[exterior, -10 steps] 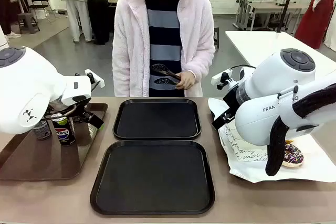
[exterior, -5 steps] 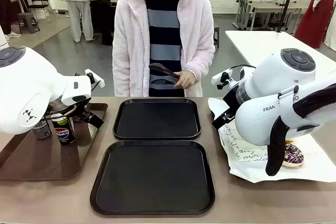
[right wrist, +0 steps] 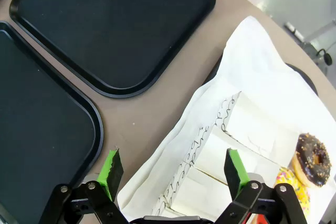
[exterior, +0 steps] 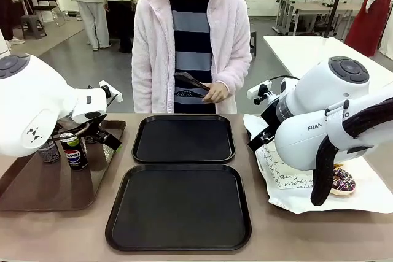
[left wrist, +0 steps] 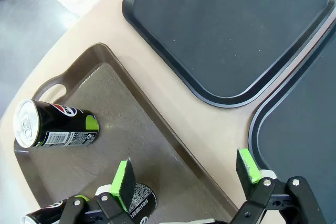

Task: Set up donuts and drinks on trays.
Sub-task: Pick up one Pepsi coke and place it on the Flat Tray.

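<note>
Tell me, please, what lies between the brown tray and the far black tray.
Only bare tabletop separates the brown tray from the far black tray, in the left wrist view.

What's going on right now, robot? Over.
Left end effector open above drinks on brown tray. Right end effector open above paper sleeves, donuts beside. Black trays not loaded yet. Nothing blocking.

Sprinkled donut (exterior: 345,182) half behind the right arm (exterior: 319,133); second can (exterior: 48,150) mostly behind the left arm (exterior: 31,108).
</note>
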Robot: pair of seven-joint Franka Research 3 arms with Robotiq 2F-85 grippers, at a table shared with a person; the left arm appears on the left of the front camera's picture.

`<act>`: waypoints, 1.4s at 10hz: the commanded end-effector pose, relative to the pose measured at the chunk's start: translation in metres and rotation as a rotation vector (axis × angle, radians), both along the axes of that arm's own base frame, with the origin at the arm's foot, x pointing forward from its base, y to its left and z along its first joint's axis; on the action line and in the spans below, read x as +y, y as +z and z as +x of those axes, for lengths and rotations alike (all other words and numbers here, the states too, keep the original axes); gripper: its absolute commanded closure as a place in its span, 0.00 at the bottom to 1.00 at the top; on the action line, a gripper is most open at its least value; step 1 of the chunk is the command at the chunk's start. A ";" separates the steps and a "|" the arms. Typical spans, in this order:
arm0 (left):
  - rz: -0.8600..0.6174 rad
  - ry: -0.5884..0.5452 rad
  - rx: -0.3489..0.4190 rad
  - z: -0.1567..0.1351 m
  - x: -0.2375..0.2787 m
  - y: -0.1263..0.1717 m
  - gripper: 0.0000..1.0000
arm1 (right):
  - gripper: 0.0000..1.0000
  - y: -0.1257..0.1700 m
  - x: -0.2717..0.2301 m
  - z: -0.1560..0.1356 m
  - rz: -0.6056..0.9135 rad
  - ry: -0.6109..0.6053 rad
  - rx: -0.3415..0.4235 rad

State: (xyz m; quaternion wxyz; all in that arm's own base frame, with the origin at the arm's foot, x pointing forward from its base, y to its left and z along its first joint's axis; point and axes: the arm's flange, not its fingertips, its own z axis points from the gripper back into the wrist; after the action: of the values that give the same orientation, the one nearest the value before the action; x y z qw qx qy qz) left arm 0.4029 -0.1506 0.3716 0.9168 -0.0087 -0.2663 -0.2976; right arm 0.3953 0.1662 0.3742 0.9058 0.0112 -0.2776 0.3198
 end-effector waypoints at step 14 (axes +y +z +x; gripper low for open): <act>0.187 -0.130 0.262 -0.140 0.042 0.083 0.00 | 0.00 0.083 -0.051 -0.143 -0.231 0.012 0.248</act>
State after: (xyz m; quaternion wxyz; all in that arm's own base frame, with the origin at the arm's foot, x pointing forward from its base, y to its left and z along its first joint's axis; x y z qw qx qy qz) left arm 0.2792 -0.1125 0.4864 0.9246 -0.0302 -0.0696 -0.3733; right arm 0.2584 0.1341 0.4975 0.9320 -0.0271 -0.0984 0.3479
